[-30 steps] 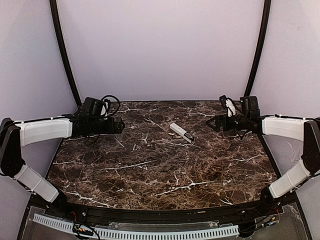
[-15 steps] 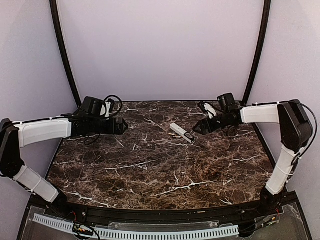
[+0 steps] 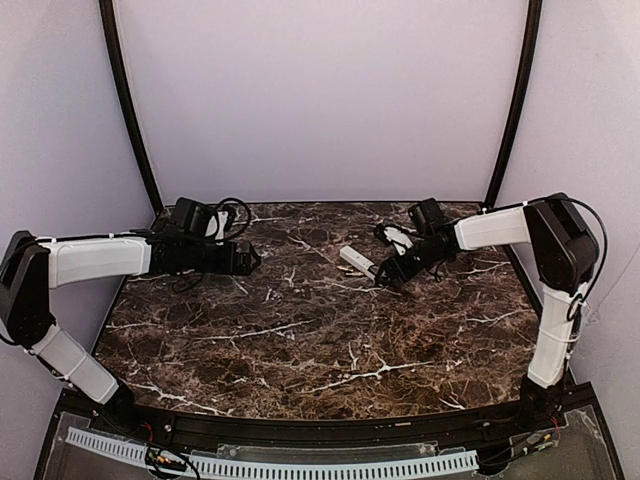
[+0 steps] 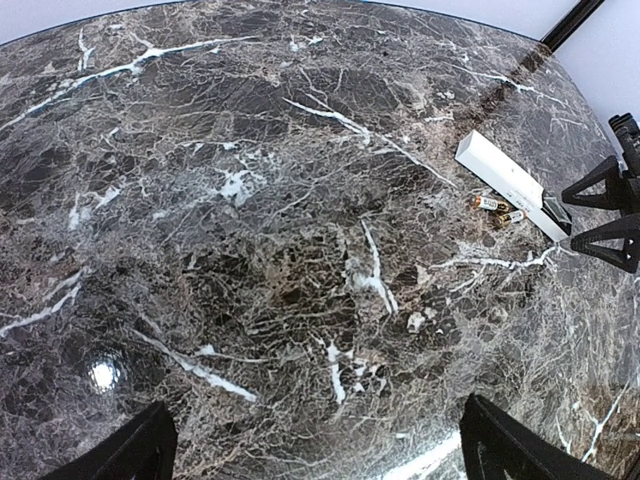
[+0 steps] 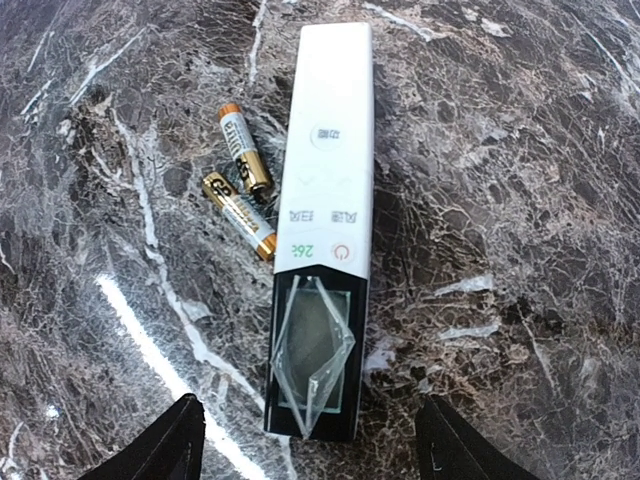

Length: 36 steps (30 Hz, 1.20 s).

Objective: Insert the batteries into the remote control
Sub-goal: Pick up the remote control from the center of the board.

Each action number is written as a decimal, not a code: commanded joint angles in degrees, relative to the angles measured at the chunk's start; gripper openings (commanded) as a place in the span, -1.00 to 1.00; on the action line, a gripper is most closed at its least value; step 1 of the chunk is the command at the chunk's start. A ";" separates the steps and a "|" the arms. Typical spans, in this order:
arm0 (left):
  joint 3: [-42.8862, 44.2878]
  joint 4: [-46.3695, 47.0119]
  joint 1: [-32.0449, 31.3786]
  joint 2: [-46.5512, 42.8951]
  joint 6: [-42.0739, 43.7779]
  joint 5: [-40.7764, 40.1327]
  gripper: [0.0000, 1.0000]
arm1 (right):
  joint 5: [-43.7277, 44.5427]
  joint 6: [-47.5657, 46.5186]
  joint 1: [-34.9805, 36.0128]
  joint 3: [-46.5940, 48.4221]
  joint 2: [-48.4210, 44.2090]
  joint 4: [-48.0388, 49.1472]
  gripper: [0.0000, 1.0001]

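Right wrist, remote control (image 5: pixel 323 215) reads 26 (green)

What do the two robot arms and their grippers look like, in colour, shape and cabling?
The left arm and the right arm have rounded white shells between black joints. Each wrist is black and ends in a gripper, the left gripper and the right gripper, with two black, pointed fingers. A black cable loops at the left wrist.

I see a dark marble table (image 3: pixel 300 340) with white veins | far side: plain pale wall (image 3: pixel 320 100) | black curved left pole (image 3: pixel 125 100) and right pole (image 3: pixel 517 100) | near edge: white slotted strip (image 3: pixel 300 467), lying left to right
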 commanded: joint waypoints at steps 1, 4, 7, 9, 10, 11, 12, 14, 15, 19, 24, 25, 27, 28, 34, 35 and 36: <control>1.54 1.39 -0.23 0.66 0.47 1.44 1.00 | 3.00 -1.83 0.74 2.31 2.72 -0.28 0.37; 1.82 1.63 -0.23 1.29 0.59 1.81 1.00 | 2.85 -1.89 0.99 3.61 4.34 -0.85 0.29; 2.00 1.82 -0.19 1.78 0.51 1.86 1.00 | 3.73 -2.14 1.55 4.49 5.15 -1.05 0.16; 2.12 1.85 -0.22 1.90 0.49 1.89 1.00 | 4.91 -2.20 1.87 5.33 5.92 -1.91 0.06; 2.18 1.87 -0.22 1.91 0.50 1.84 1.00 | 5.24 -2.35 1.96 5.60 6.22 -2.21 0.04; 2.19 1.94 -0.22 1.91 0.55 1.83 1.00 | 5.40 -2.45 2.19 5.83 6.37 -2.36 0.02; 2.21 1.95 -0.22 1.98 0.59 1.81 1.00 | 5.75 -2.49 2.30 6.05 6.64 -2.57 0.00; 2.35 2.04 -0.22 2.00 0.60 1.76 1.00 | 6.45 -2.76 2.60 6.69 7.31 -3.09 -0.04; 2.34 2.07 -0.22 2.00 0.60 1.74 1.00 | 7.13 -2.96 2.79 7.13 7.67 -3.51 -0.07; 2.48 2.05 -0.22 1.86 0.51 1.18 1.00 | 9.65 -3.46 3.57 8.07 8.41 -4.64 -0.17; 2.76 2.53 -0.23 2.44 0.59 0.86 0.99 | 11.15 -3.40 3.58 7.76 7.61 -4.54 -0.45; 2.82 2.94 -0.23 2.48 0.59 0.97 1.00 | 11.34 -3.35 3.55 7.83 7.48 -4.48 -0.51; 2.99 3.53 -0.21 2.73 0.60 1.04 1.00 | 11.43 -3.33 3.49 8.21 7.31 -4.52 -0.62; 3.25 3.83 -0.22 2.84 0.75 1.17 1.00 | 11.42 -3.20 3.42 8.54 7.11 -4.49 -0.66; 4.29 6.49 -0.25 2.12 1.64 -0.20 1.00 | 8.03 -1.37 2.09 10.68 3.03 -4.75 -0.83; 4.14 7.39 -0.27 1.61 1.56 -0.08 1.00 | 7.23 -0.94 1.77 11.13 1.89 -5.13 -0.83; 3.63 9.41 -0.29 1.32 1.52 0.42 1.00 | 6.46 -0.42 1.44 11.70 0.83 -5.63 -0.84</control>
